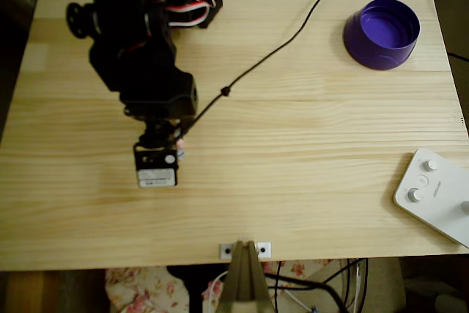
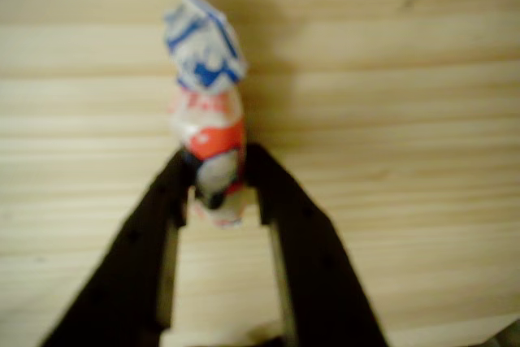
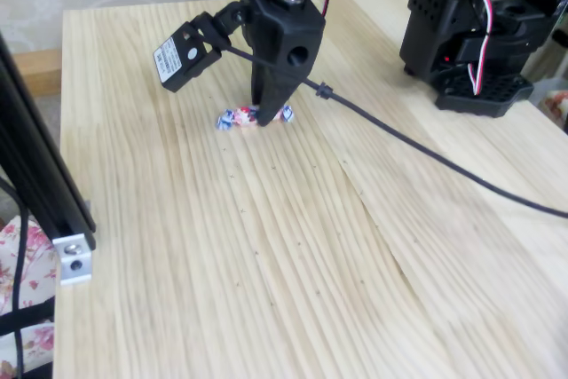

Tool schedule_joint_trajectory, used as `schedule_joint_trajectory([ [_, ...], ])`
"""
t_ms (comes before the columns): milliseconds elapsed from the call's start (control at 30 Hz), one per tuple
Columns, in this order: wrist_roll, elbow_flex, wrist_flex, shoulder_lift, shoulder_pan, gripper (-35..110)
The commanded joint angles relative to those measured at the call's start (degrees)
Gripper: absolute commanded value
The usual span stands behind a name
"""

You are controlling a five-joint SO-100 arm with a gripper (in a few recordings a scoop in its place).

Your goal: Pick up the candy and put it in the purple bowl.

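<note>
1. Black fingers [image 2: 175,201] of the gripper [image 2: 215,193] filled the bottom of the wrist view, drawn in narrow around the lower part of the candy.
2. Beneath everything lay the desk [image 1: 308,181], pale wooden planks, with the arm [image 1: 139,42] reaching over its left side in the overhead view.
3. At the far right corner of the overhead view sat the purple bowl [image 1: 382,34], well apart from the gripper [image 1: 176,148]; nothing showed inside it.
4. A white device with knobs [image 1: 436,194] lay at the right edge of the desk, nearer the front.
5. A black cable [image 3: 417,144] trailed from the arm across the planks.
6. Smallest, the candy [image 2: 207,111] lay on the desk, its blue-and-white twisted end sticking out beyond the fingertips; in the fixed view it [image 3: 232,118] sat under the lowered gripper [image 3: 266,117], showing on both sides of it.
7. The step in hand looked to be the grasp: the jaws appeared to pinch the wrapper, with the candy not yet clearly lifted.
8. The next move would likely call for a straight lift without loosening the pinch, then a long carry across to the bowl, clear of the cable.
</note>
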Motion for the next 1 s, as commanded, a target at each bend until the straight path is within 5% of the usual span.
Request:
schedule_joint_trajectory([
  [0,0.88,-4.31,-0.18,2.02,2.72,-1],
  [433,1.76,-5.89,1.76,6.77,6.33,-1],
  [967,7.56,-18.90,21.62,18.02,2.20,-1],
])
